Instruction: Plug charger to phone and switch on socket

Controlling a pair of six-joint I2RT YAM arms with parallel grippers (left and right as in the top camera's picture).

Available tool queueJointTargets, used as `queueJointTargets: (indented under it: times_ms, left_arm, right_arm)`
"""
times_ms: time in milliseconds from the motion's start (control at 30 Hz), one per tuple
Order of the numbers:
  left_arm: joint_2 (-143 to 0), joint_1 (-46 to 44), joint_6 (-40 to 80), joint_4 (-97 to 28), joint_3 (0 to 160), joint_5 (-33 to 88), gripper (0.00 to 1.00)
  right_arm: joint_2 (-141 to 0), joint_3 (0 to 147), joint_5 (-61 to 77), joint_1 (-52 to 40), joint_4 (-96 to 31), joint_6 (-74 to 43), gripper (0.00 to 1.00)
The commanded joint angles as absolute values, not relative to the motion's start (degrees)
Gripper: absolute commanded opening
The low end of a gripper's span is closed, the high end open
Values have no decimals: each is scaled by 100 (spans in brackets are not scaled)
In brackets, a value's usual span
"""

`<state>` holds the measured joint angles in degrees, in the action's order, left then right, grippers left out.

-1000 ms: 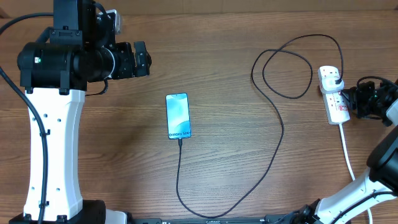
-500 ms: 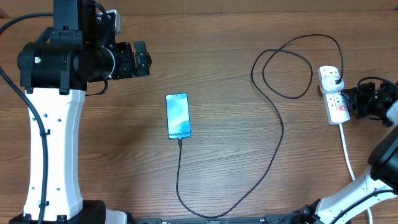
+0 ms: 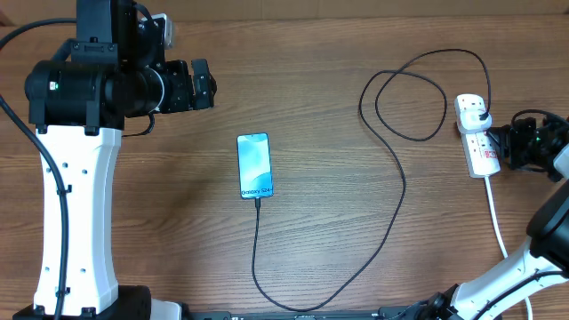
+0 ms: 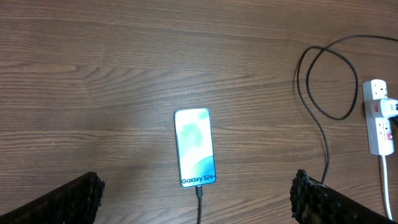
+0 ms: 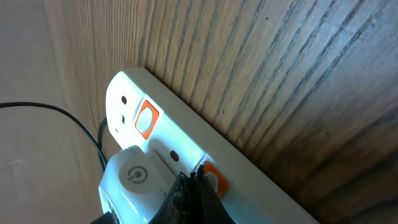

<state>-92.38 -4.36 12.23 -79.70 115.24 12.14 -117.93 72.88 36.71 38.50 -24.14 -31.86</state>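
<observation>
The left arm (image 3: 84,213) is a white shell with chunky black joints (image 3: 80,89), small screw holes and a black cable (image 3: 62,204). Its fingers (image 4: 68,202) look black and knobbly.

The phone (image 3: 254,165) lay flat on the tabletop (image 3: 320,89), screen lit. The black charger (image 3: 391,213) was plugged into its bottom edge and looped over to the white socket (image 3: 477,135) far right.

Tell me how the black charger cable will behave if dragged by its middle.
Probably floppy: the cable lies in loose curves and a loop. Thin, so likely light. One end meets the phone, so dragging might tug the phone along.
</observation>
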Motion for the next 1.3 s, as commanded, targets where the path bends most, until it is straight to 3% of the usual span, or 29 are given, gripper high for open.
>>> queueJointTargets:
  times_ms: [0, 1267]
  left_arm:
    - [-9225, -414, 1179, -7948, 11609, 1181, 99]
    - [-9225, -414, 1181, -7955, 11609, 1186, 99]
  right_arm:
    - [-11985, 7231, 3785, 3795, -2539, -3105, 4]
    - [-11998, 6836, 3736, 3671, -2226, -3170, 4]
